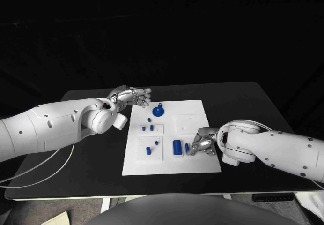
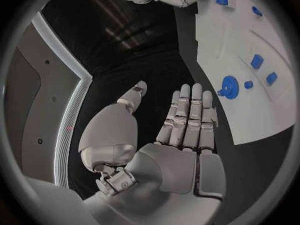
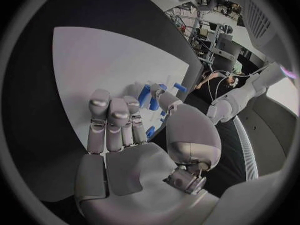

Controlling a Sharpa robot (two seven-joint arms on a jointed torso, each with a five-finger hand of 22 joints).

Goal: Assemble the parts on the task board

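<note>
The white task board [image 1: 195, 110] lies mid-table. My left hand [image 1: 131, 97] hovers off its far left corner with the fingers straight and the thumb apart, holding nothing; the palm [image 2: 181, 135] faces the black table. A blue round disc part [image 1: 158, 111] [image 2: 229, 87] sits on the board just beside it. My right hand [image 1: 202, 142] [image 3: 125, 135] is over the board's near right area. Its thumb and fingers stand apart, seen next to a blue cylinder [image 1: 177, 146] and a thin blue peg [image 1: 187, 147] [image 3: 145, 94]. I cannot tell whether they touch the peg.
Small blue pieces [image 1: 148, 126] stand in the board's left middle, two more [image 1: 148, 150] near its front left. White cables [image 1: 40, 168] trail over the table's left side. The black table [image 1: 256, 101] has free room right of the board.
</note>
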